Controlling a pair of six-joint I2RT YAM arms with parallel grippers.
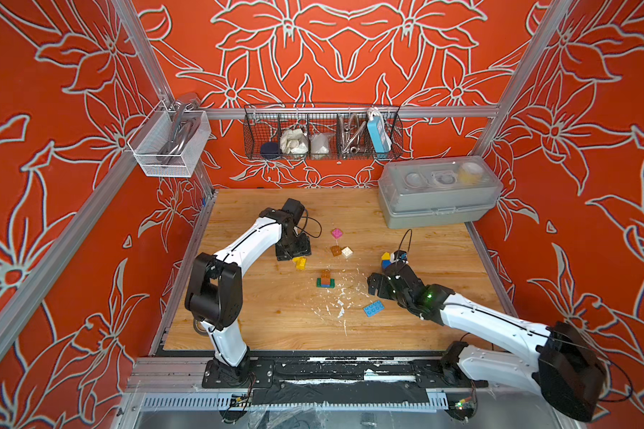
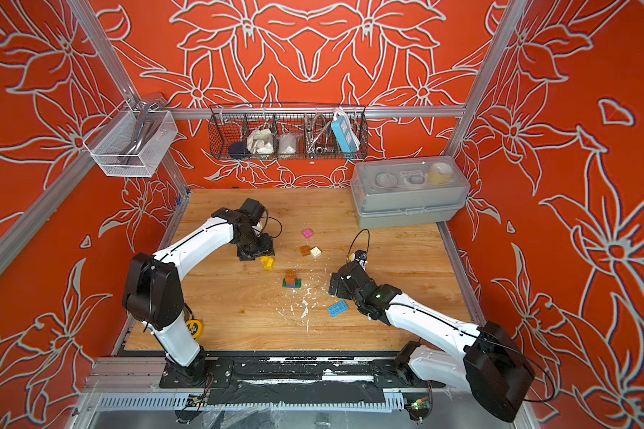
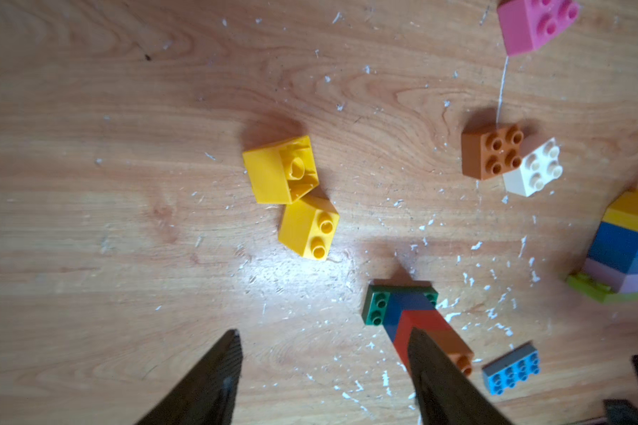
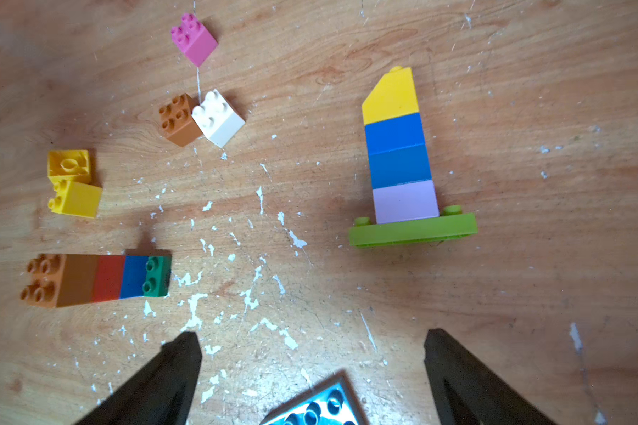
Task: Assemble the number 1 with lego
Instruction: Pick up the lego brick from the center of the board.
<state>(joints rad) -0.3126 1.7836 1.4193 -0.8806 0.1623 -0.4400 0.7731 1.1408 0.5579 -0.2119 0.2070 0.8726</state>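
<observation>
Both grippers hang open over the wooden table. In front of my left gripper (image 3: 325,333) (image 1: 289,257) lie two yellow lego bricks (image 3: 284,171) (image 1: 300,262), one upside down, touching each other, with nothing between the fingers. A brown, red and blue stack on a green plate (image 1: 326,279) (image 3: 402,312) stands mid-table. A yellow, blue and lilac tower on a lime plate (image 4: 398,154) (image 1: 386,259) stands beyond my right gripper (image 4: 312,335) (image 1: 373,286). A light blue plate (image 4: 317,404) (image 1: 374,308) lies flat just under that gripper. Pink (image 1: 337,233), brown (image 1: 335,250) and white (image 1: 347,252) bricks sit loose.
A grey lidded plastic box (image 1: 439,193) fills the back right corner. A wire basket (image 1: 322,133) and a white mesh basket (image 1: 168,143) hang on the frame above the table. A yellow tape measure (image 2: 194,327) lies by the left arm's base. White flecks dot the wood.
</observation>
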